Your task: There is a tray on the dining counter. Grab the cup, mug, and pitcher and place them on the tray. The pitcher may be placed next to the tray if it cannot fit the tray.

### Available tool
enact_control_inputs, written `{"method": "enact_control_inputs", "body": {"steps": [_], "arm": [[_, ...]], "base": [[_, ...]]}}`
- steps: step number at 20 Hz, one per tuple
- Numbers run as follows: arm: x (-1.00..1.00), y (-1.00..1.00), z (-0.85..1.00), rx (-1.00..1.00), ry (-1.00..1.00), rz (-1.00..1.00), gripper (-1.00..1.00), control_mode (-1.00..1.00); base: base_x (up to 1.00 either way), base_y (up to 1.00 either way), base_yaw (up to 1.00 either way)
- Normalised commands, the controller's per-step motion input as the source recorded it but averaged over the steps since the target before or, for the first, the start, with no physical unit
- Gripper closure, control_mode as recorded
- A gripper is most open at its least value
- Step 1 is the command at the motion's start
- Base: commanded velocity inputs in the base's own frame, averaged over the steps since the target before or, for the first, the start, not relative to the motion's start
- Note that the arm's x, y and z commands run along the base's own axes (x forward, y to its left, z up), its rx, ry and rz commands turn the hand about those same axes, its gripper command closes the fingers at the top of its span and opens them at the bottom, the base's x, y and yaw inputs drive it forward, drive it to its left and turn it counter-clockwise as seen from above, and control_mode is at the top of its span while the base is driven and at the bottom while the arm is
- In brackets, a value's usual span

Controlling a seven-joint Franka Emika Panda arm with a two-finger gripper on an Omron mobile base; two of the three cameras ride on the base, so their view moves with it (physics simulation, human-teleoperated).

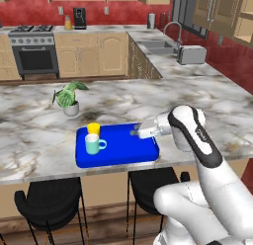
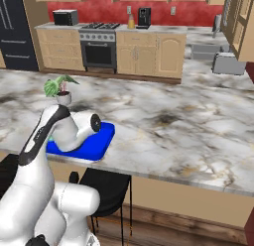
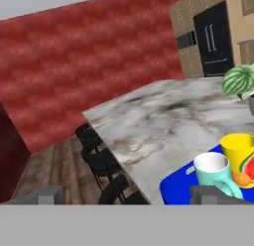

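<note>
The blue tray [image 1: 123, 152] lies on the dining counter [image 1: 29, 140] near its front edge. On its left part stand the yellow cup [image 1: 93, 128] and, just in front of it, the teal mug [image 1: 92, 144], both upright. My gripper [image 1: 134, 132] hovers over the tray's right part, pointing left toward them, open and empty. In the hand view the mug [image 3: 214, 171] and cup [image 3: 240, 153] sit at the lower right on the tray [image 3: 176, 188], with the fingertips [image 3: 47, 194] spread wide. The pitcher [image 1: 67, 23] stands far back on the kitchen worktop beside a coffee machine [image 1: 79, 18].
A potted plant [image 1: 69, 97] stands on the counter just behind the tray. Black stools [image 1: 49, 202] sit under the counter's front edge. A toaster [image 1: 191, 55] and a sink [image 1: 160, 45] are on the right worktop, and a stove [image 1: 33, 49] is at the back left.
</note>
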Motion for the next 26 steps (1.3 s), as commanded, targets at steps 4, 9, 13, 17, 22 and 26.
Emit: {"method": "enact_control_inputs", "body": {"steps": [4,9,13,17,22,26], "arm": [[-0.41,-0.38,0.70,-0.14,0.03,-0.36,-1.00,-1.00],[-0.22,-0.37,0.69,-0.20,0.17,-0.32,-1.00,-1.00],[-0.17,-0.13,0.57,-0.28,0.28,-0.28,-1.00,-1.00],[-0.10,-0.20,0.39,-0.28,0.22,-0.25,-1.00,-1.00],[-0.33,-0.41,0.34,-0.17,0.20,-0.27,-1.00,-1.00],[-0.58,-0.44,0.07,-0.16,0.12,-0.29,-1.00,-1.00]], "base": [[0.00,0.00,0.00],[0.00,0.00,0.00],[0.00,0.00,0.00],[0.00,0.00,0.00],[0.00,0.00,0.00],[0.00,0.00,0.00]]}}
